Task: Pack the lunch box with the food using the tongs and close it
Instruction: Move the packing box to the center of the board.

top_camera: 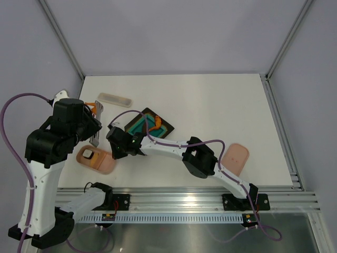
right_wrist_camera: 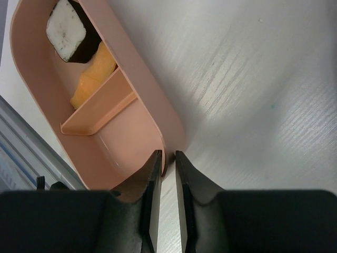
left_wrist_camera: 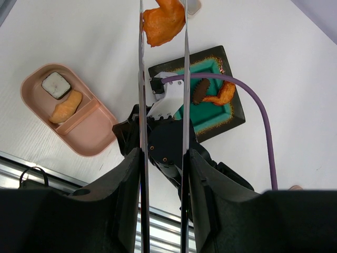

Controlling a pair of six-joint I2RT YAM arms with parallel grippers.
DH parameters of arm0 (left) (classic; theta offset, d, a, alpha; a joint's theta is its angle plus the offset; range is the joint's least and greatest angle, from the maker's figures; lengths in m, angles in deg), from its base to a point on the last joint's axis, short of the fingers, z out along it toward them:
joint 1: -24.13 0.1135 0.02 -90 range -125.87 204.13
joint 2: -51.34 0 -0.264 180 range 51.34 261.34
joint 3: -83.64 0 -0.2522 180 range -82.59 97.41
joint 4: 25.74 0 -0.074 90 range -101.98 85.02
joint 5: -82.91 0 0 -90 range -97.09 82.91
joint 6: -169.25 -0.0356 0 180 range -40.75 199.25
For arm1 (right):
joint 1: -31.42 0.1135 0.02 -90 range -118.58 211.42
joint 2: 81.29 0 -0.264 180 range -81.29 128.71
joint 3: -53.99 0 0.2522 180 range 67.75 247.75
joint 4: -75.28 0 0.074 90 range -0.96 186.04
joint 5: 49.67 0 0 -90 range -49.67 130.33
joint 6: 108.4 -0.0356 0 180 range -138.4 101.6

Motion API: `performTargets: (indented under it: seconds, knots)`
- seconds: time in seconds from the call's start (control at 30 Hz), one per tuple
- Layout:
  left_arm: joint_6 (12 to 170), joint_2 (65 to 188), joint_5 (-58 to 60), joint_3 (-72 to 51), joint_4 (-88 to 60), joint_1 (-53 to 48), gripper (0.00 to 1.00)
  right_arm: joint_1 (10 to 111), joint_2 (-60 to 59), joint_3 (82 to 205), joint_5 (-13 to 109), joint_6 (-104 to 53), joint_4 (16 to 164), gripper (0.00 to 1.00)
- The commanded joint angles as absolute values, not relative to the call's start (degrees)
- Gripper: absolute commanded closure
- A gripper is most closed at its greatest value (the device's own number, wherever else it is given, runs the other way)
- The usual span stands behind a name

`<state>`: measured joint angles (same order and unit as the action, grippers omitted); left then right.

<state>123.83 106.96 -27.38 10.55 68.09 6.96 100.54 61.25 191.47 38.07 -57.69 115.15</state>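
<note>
Overhead and two wrist cameras.
Overhead looks down from behind; nearer wrist views share the lunch box [right_wrist_camera: 126, 142].

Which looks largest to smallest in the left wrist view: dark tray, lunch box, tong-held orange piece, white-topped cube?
1. Dark tray and lunch box: alike, not ranked; the tray is partly hidden.
2. Orange piece, inflated by nearness to the camera.
3. White-topped cube.
</note>
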Motion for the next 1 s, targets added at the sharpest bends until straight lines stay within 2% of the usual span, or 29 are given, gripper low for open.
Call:
performTargets:
  seconds: [0.0,0.2,0.97]
  knots:
    - [123.0,106.2,-28.8,10.5,73.2,7.2,1.0,101.1,61.6,193.9,36.2,-57.6,115.0,0.77]
    - [123.2,106.0,-28.5,9.6,72.5,7.3,1.0,101.1,60.3,192.7,33.9,-57.6,114.5,0.83]
    - [123.1,105.5,-26.6,7.7,70.2,7.2,1.0,101.1,54.9,185.0,25.1,-58.6,115.4,0.84]
